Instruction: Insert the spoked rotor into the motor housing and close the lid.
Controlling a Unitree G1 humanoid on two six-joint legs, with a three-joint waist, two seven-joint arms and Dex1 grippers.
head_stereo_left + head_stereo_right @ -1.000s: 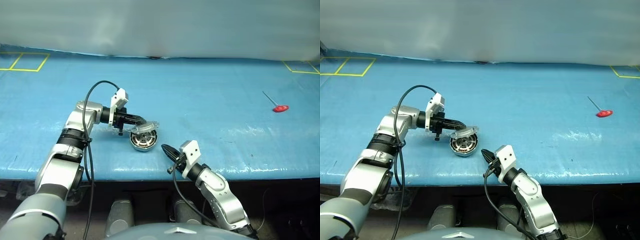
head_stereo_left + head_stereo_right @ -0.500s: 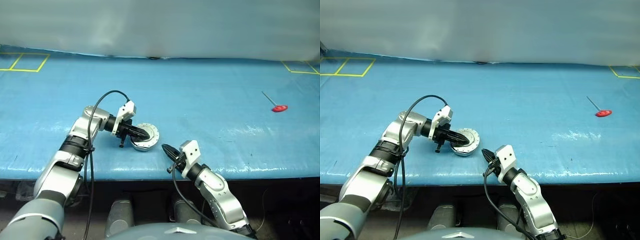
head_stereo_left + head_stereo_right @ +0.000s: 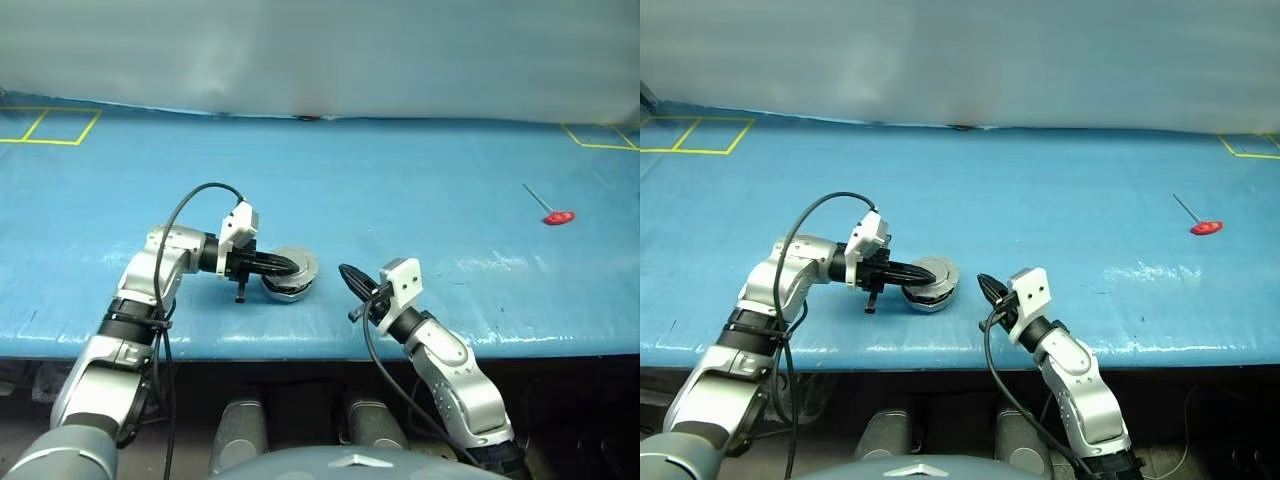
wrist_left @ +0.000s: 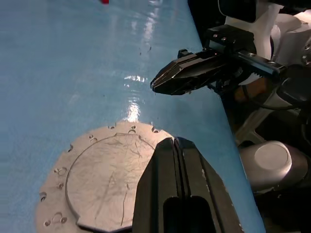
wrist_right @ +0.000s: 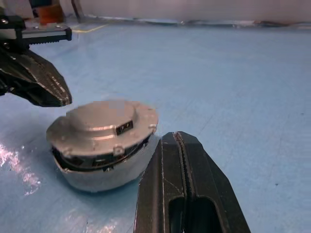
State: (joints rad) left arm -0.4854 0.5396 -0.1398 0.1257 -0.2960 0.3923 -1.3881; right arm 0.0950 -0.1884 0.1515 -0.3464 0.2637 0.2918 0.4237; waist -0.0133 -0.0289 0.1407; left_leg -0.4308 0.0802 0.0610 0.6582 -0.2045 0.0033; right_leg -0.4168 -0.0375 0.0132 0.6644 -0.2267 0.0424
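Note:
The motor housing (image 3: 288, 283), a short silver cup, sits on the blue table near its front edge. The lid (image 5: 102, 124) lies flat on top, plain grey face up, with a thin dark gap under its rim. The spoked rotor is hidden. My left gripper (image 3: 294, 266) is shut, reaching in from the left with its tip just over the lid's (image 4: 104, 182) near edge. My right gripper (image 3: 346, 271) is shut and empty. It hovers a little to the right of the housing (image 5: 104, 172), pointing at it but apart from it.
A red-handled tool (image 3: 558, 215) lies far off at the right. Yellow tape marks (image 3: 48, 124) sit at the table's back left and back right corners. The table's front edge (image 3: 300, 345) runs just in front of the housing.
The lid, tilted up a second ago, has come down flat onto the housing. My left gripper has drawn back a little over it. My right gripper has risen and shifted right.

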